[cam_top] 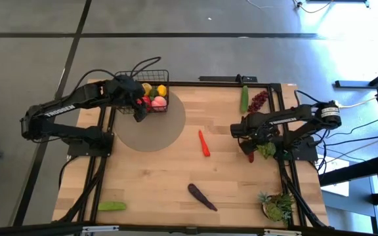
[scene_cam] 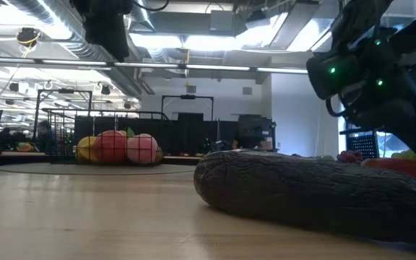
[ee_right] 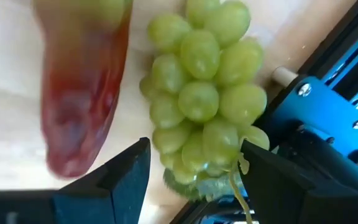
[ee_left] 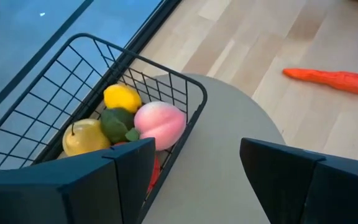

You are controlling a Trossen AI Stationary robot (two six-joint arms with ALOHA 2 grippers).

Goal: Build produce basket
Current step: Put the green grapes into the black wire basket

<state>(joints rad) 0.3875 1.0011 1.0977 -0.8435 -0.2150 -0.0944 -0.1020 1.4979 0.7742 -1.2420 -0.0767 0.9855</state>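
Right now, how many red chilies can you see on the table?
2. One chili lies mid-table, right of the grey mat. The other chili lies beside the green grapes under the right pincer, near the table's right edge. More may be hidden.

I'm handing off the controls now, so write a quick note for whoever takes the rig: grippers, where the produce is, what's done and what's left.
Left gripper: open, empty, at the basket.
Right gripper: fingers either side of the green grapes near the table's right edge, not clamped yet; a red chili lies beside them.
Done: lemon, peach and a few more fruits are in the basket.
Left on the table: second red chili, eggplant, cucumber, dark grapes, green piece.
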